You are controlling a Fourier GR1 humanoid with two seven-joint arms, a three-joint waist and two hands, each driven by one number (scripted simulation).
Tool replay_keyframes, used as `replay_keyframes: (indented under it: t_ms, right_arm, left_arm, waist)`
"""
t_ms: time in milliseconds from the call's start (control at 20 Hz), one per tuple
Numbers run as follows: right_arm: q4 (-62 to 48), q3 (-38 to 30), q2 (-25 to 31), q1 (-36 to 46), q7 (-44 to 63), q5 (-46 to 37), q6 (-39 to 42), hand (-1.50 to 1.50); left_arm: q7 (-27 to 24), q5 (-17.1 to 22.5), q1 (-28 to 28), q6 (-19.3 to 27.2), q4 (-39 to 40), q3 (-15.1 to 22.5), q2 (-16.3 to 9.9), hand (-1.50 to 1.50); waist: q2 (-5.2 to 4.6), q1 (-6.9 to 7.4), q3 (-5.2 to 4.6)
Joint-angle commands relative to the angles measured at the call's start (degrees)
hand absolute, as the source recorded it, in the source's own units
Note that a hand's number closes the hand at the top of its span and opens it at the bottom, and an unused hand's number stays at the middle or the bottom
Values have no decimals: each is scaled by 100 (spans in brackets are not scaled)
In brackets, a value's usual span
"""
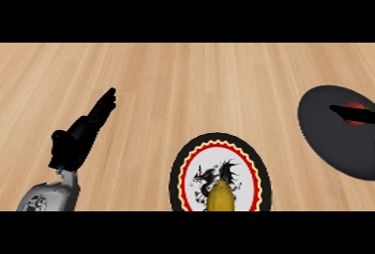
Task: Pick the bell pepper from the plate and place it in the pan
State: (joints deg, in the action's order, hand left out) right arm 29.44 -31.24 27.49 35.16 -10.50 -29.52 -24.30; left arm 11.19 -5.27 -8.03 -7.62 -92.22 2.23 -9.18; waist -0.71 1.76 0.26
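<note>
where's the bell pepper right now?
In the head view, the bell pepper shows at the far right edge, over the dark pan, partly hidden by the right robot hand, well away from the plate.

Single head view, looking steeply down onto wooden counter point(190, 84); close in, left forearm entering from lower edge, right hand from right edge; no second view.

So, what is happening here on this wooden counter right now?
The robot's right hand reaches in from the right edge over the dark round pan, with something red, probably the bell pepper, under its fingers. Whether the pepper is already released cannot be seen. The round plate with the black rim and dragon pattern now carries only a yellow object at its near edge. The left hand rests open at the left.
</note>
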Motion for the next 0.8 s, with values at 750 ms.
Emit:
replay_keyframes:
  t_ms: [750]
  right_arm:
    - [37,-1272,170,-1400,-3079,2377,2588,-150]
  left_arm:
    - [52,61,-48,-163,90,-267,-113,0]
  waist:
    - [79,-205,-27]
